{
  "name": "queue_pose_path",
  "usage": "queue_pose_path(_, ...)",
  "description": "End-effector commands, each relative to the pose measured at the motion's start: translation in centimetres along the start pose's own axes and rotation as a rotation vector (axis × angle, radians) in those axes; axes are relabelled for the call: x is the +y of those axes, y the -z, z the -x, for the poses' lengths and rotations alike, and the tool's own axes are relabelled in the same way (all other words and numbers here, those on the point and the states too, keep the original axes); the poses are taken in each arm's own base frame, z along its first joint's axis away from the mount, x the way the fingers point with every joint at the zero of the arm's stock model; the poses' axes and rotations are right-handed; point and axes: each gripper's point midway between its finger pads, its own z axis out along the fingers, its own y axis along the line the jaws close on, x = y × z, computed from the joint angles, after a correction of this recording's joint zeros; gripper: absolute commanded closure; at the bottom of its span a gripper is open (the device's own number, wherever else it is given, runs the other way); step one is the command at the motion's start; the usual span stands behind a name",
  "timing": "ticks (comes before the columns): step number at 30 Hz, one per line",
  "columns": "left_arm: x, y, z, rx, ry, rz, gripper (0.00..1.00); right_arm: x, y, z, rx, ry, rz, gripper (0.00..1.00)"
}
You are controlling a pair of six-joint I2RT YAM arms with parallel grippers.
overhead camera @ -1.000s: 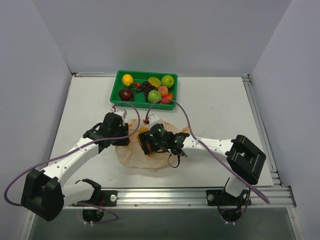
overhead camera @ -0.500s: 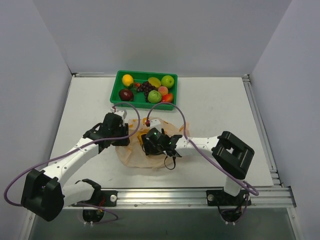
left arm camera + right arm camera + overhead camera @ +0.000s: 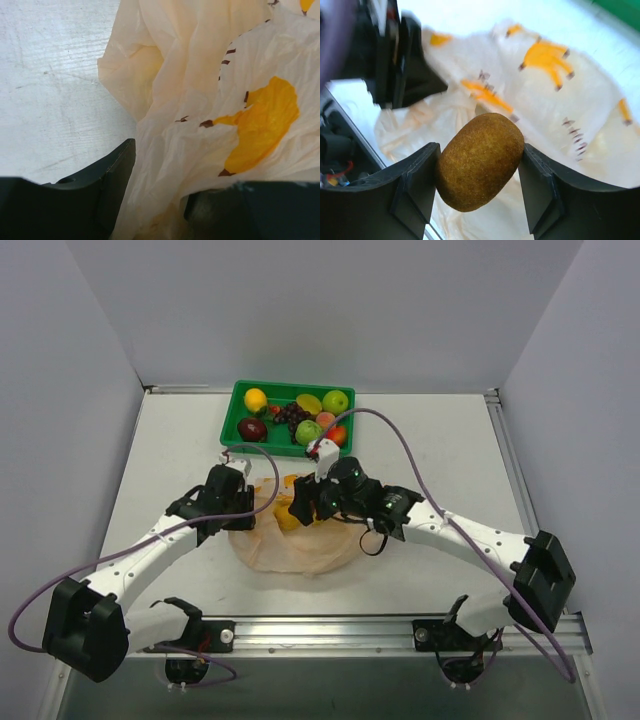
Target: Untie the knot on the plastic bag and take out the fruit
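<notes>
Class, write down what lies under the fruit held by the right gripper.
The crumpled plastic bag lies below the fruit in the right gripper. Its folds hide whatever is inside.

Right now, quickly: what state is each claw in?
Left claw: closed on the plastic bag.
Right claw: closed on a brownish-yellow fruit.

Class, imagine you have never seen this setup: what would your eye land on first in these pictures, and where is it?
First, the brownish-yellow fruit clamped in the right gripper, over the plastic bag at the table's middle. Next, the left gripper pinching the bag's left edge. Behind them, the filled green tray sits at the table's far side.
</notes>
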Motion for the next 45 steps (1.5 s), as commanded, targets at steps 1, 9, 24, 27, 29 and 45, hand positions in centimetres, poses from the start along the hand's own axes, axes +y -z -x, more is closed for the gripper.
queue_pose_path(1, 0.1, 0.4, 1.7, -0.053, -0.006, 0.010, 0.55, -1.1, 2.8, 6.1, -0.092, -0.011, 0.064, 0.79)
queue_pose_path(9, 0.0, 0.2, 1.3, -0.035, -0.008, 0.002, 0.55, -10.5, 0.4, 14.4, -0.231, 0.002, -0.117, 0.76)
queue_pose_path(24, -0.8, -0.3, 0.8, 0.001, -0.011, -0.042, 0.55, -28.8, -11.7, 16.0, -0.243, -0.147, -0.429, 0.53)
queue_pose_path(27, -0.8, -0.4, 0.8, 0.003, -0.008, -0.047, 0.55, -30.7, -12.6, 15.3, -0.230, -0.160, -0.471, 0.35)
queue_pose_path(29, -0.9, -0.4, 0.9, 0.003, -0.006, -0.055, 0.55, -31.6, -12.9, 15.0, -0.219, -0.166, -0.490, 0.20)
queue_pose_path(45, -0.6, 0.3, 1.8, -0.035, 0.015, -0.056, 0.55, -19.2, -3.0, 16.0, -0.186, 0.025, -0.305, 0.10)
